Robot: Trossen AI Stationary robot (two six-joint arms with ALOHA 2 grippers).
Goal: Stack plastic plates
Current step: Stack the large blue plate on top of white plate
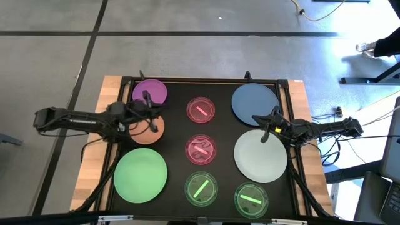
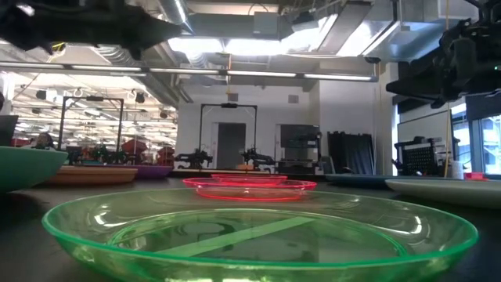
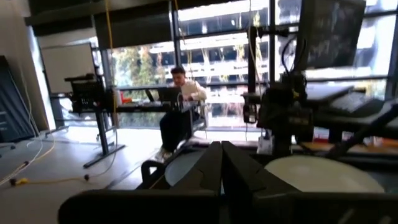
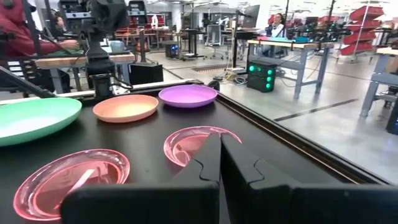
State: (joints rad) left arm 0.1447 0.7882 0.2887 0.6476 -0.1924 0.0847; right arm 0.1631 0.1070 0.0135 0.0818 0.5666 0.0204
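black mat, nine plastic plates unstacked, both tools closed

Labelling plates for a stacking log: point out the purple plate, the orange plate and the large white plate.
purple plate (image 4: 188,95), right wrist view, centre of its dish.
orange plate (image 4: 125,107), right wrist view, middle of its face.
large white plate (image 1: 257,161), high view, bare lower half.

- Floor: grey concrete, dark seam lines, well beyond both pincers.
- Windows: tall panes, daylight, far ahead of the left pincer.
- Seated person at a desk before those windows.
- Workbenches and red bins, far beyond the right pincer.
- Ceiling strip lights overhead.
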